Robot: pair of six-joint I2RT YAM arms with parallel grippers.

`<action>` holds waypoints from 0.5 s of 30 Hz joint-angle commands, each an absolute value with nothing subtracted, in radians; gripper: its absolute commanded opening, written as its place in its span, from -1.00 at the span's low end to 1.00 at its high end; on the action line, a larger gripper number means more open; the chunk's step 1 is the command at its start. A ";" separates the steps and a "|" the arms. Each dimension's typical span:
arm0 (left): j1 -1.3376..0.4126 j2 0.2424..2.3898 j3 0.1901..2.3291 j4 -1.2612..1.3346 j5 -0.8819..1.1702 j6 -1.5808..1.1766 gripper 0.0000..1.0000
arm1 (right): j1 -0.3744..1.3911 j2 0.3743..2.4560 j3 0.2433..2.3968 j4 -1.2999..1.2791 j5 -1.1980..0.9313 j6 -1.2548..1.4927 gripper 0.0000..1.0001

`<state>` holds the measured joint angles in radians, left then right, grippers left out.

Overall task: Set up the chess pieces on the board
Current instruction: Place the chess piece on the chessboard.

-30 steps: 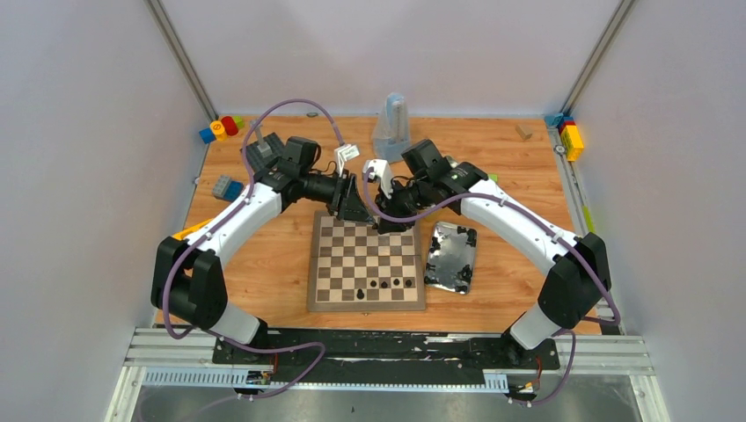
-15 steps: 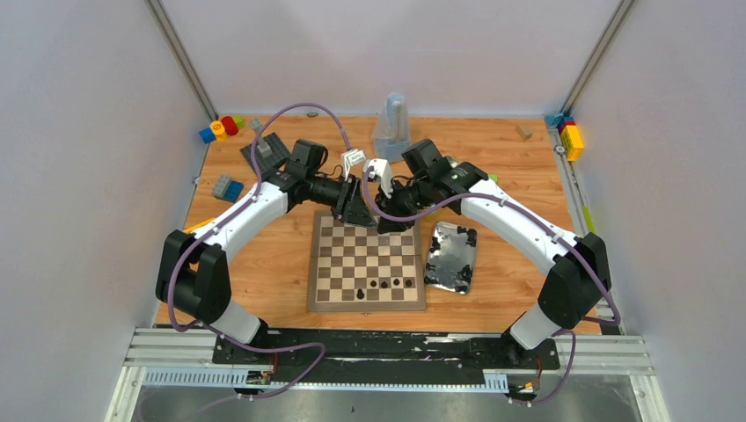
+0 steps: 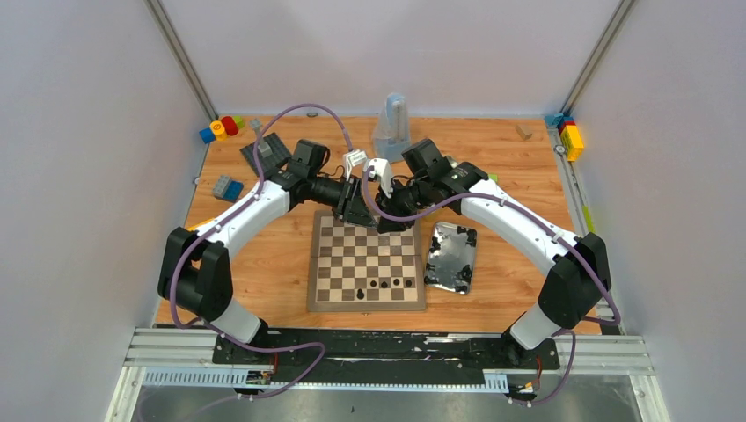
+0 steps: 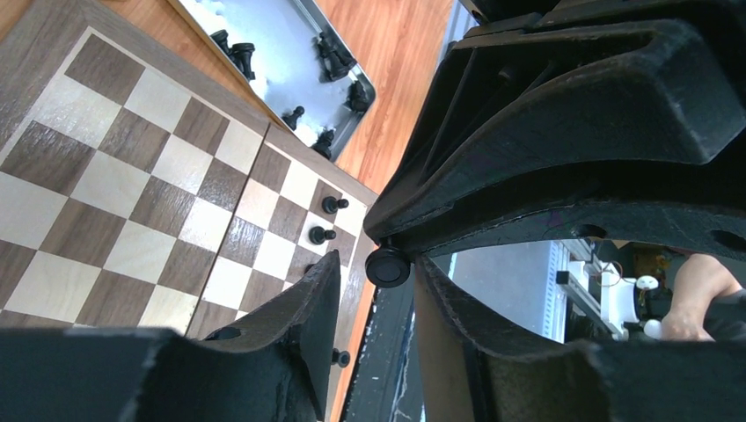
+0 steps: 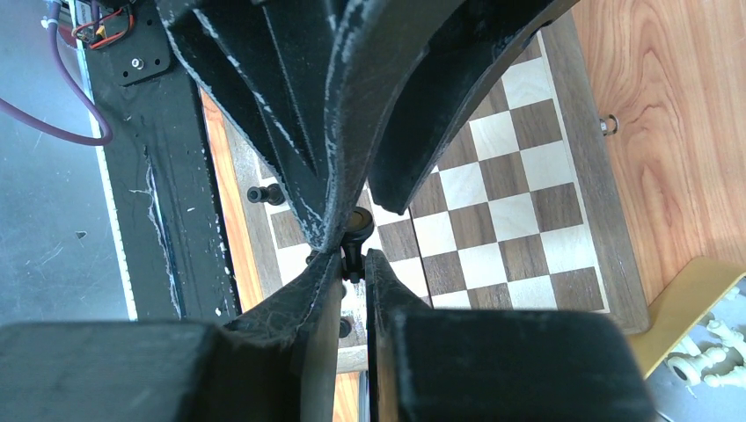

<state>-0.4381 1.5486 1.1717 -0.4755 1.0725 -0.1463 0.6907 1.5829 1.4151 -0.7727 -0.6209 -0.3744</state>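
We count one board [image 3: 365, 259] and one shiny tin [image 3: 451, 255]. Five black pieces [image 3: 395, 283] stand on the board, and one lifted piece [image 5: 354, 239] hangs above it. The tin holds about ten loose pieces [image 4: 332, 54], as far as we can make out. The cream pieces [image 5: 704, 360] are cut off at the edge, so we cannot count them.

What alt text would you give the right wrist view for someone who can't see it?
Jaws of the right gripper pinch a black piece over the board, while the left gripper reaches in from the top with jaws open around the same piece. Cream pieces lie at lower right.
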 commanded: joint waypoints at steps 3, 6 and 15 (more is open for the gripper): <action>-0.452 1.555 1.209 -0.463 1.120 -0.124 -0.22 | 0.695 1.563 1.439 -0.735 -0.633 -0.365 -0.99; -0.453 1.558 1.209 -0.459 1.127 -0.125 -0.29 | 0.695 1.565 1.440 -0.735 -0.634 -0.365 -0.98; -0.452 1.546 1.201 -0.448 1.137 -0.125 -0.71 | 0.695 1.558 1.437 -0.734 -0.619 -0.368 -0.77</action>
<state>-0.4416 1.5558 1.1717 -0.4740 1.1015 -0.1425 0.6907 1.5829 1.4151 -0.7731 -0.6170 -0.3679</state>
